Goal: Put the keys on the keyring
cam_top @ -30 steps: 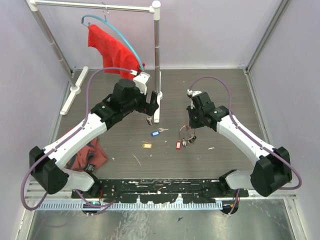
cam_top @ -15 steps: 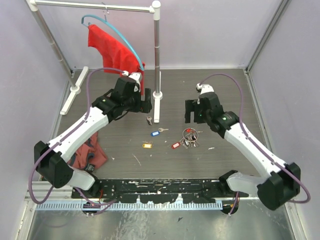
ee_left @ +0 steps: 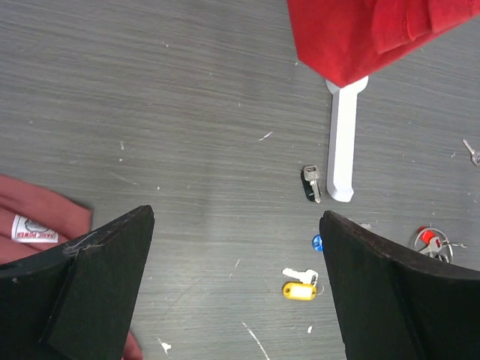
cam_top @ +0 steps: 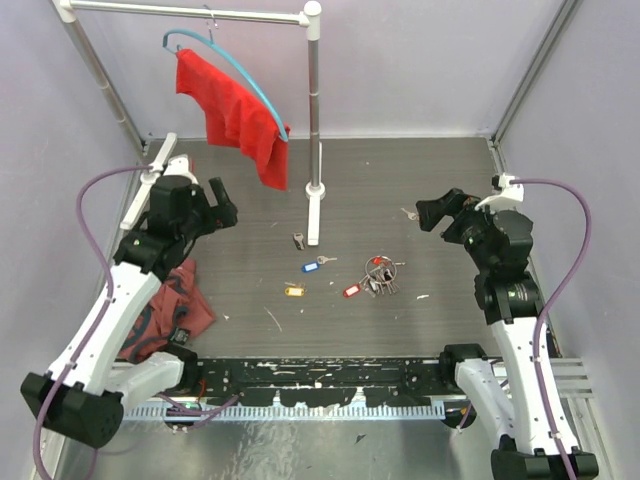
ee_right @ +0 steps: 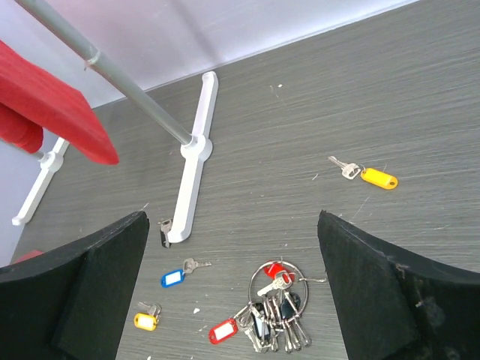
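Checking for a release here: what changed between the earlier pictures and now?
The right gripper let go of the keyring, jaws now open, and drew back to its own side. The left gripper pulled back left, away from the rack foot. The keyring lies on the table; the blue-tagged key and yellow-tagged key stayed put.

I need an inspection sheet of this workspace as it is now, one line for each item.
Surface: dark grey table, scattered white specks.
Job's things: keyring lies flat, several keys and a red tag on it; black-tagged key loose beside the garment rack.
Clutter: blue-tagged key, two yellow-tagged keys, red cloth on a hanger, second cloth at the left edge.
Grippers: left gripper and right gripper open, empty, away from the keys.
Cables: purple cables loop off both arms, touching no key.
Surroundings: pale walls.
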Motion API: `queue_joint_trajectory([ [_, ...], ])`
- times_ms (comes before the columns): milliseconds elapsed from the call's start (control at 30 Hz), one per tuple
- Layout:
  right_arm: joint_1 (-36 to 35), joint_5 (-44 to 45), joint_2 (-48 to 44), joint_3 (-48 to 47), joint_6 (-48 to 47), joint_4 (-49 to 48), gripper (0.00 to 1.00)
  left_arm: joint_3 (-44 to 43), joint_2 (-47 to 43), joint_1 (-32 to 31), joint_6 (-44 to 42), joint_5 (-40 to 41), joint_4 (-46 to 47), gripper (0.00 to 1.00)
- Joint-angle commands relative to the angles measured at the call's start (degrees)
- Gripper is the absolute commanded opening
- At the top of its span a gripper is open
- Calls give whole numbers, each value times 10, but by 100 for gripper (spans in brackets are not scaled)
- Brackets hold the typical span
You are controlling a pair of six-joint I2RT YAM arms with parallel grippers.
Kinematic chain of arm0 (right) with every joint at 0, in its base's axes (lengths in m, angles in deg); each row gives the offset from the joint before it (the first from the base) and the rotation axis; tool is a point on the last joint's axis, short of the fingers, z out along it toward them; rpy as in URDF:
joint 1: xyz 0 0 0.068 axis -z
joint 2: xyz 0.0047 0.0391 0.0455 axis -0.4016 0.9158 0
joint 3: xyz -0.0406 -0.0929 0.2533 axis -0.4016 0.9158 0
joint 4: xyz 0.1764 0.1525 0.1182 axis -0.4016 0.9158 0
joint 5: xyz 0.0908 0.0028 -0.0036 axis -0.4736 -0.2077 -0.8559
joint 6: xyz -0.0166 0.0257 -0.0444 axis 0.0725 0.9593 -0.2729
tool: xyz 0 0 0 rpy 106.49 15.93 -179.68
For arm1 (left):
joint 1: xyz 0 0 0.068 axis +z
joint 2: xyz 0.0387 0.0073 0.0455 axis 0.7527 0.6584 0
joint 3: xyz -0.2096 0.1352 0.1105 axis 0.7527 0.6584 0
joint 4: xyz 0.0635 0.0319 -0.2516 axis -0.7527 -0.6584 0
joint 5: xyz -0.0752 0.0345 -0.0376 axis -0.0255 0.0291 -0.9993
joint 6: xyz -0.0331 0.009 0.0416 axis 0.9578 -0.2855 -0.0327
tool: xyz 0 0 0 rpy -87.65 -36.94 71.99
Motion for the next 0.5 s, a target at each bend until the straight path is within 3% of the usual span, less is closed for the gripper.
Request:
queue_joint_trajectory([
  [0, 3, -14, -4, -9, -17, 3, 100, 30, -49, 4, 4, 28, 1, 98],
  [467, 3, 45, -45, -3, -59, 37, 100, 88, -135, 4, -56, 70, -6, 98],
])
